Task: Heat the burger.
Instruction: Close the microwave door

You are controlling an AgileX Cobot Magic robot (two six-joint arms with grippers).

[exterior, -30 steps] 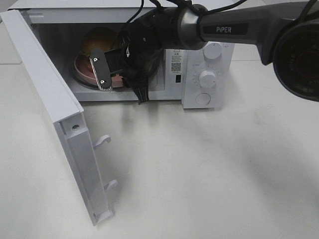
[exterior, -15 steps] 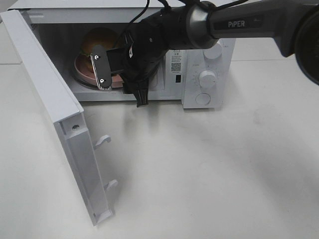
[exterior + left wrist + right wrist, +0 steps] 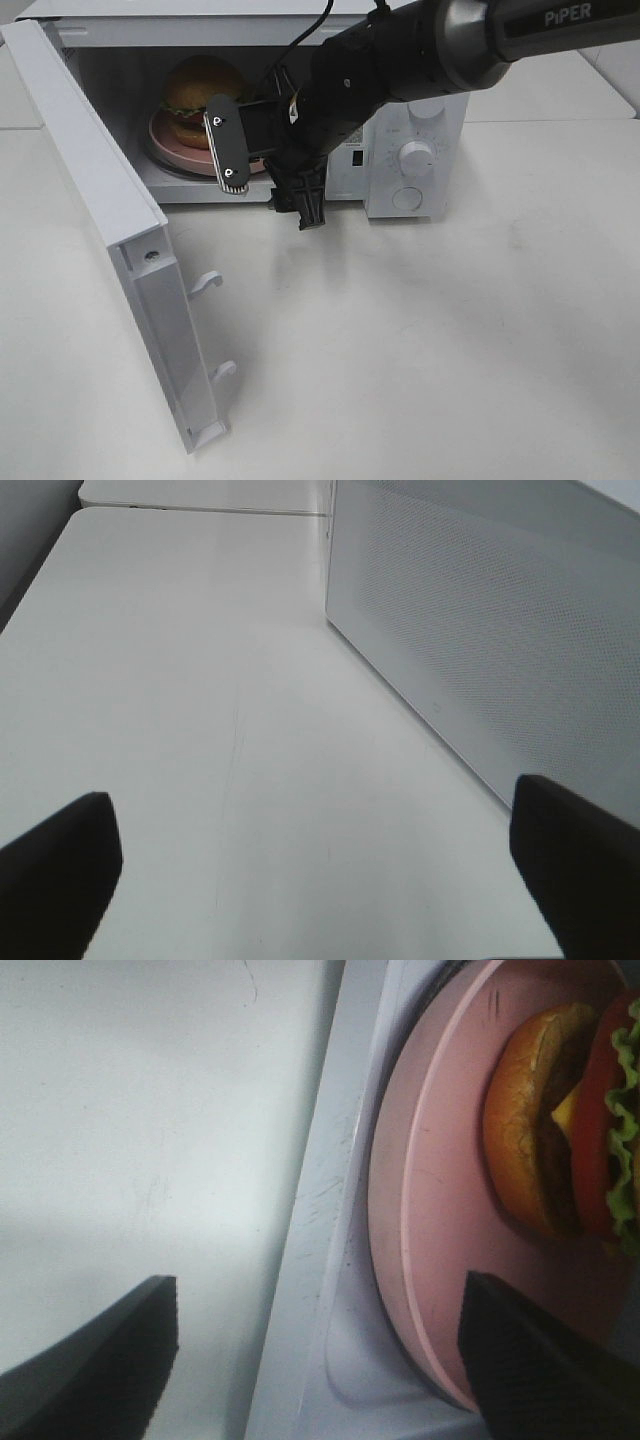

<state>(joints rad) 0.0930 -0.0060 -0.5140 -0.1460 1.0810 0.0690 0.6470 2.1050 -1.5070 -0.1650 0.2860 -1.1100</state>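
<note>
A bare white table (image 3: 420, 340) carries the whole scene. Nearest stands the microwave door (image 3: 120, 260), swung wide open, its two latch hooks jutting out. Just beyond, at the mouth of the oven, the right gripper (image 3: 274, 205) hangs with its jaws spread and nothing between them. Behind it the pink plate (image 3: 165, 155) lies inside the cavity with the burger (image 3: 200, 90) on it. Right of the cavity are the dials (image 3: 416, 157) on the microwave (image 3: 440, 205).

The step in hand looks to be clearing this arm so the door can close. It should back straight out, fingers kept above the sill and off the plate's rim, so the plate is not dragged. After that the door wants a steady push until the hooks catch.

The left gripper (image 3: 320, 880) is out of the high view. Its own camera shows it spread empty over the table beside a white perforated panel (image 3: 500, 630), door or casing, I cannot tell which. The arm hides the cavity's right half, and the dial markings are too small to read.
</note>
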